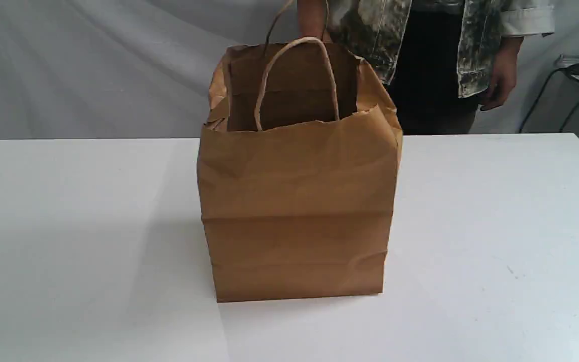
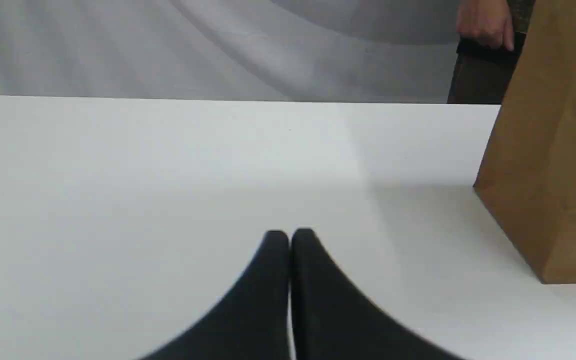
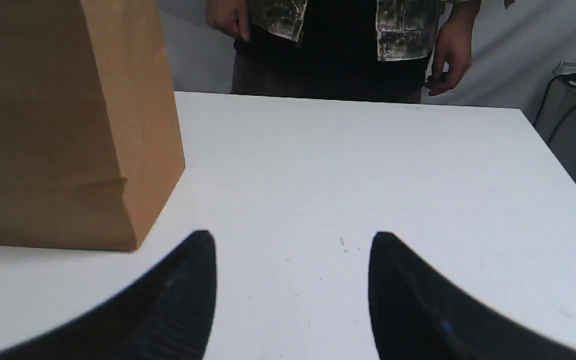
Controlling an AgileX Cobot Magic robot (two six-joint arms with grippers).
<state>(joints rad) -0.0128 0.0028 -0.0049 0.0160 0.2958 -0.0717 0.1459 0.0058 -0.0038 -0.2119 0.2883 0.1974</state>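
Upright, paper bag [image 1: 294, 211] — left gripper [image 2: 289, 234] pinched, right gripper [image 3: 293, 237] spread.

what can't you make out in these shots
Paper bag contents: exterior view, its front wall hides the bottom.
Person above the chest: every view, cut off by the top edge.
Bag's opening: both wrist views, cut off by frame edges.

Unseen: bag [image 1: 294, 211] floor, person [image 1: 435, 60] above chest

One brown paper bag [image 1: 294, 201] with two twisted-paper handles [image 1: 297, 40] stood on the single white table [image 1: 68, 226]. One person [image 1: 420, 60], two hands [image 1: 500, 85] showing, stood beyond its far edge.
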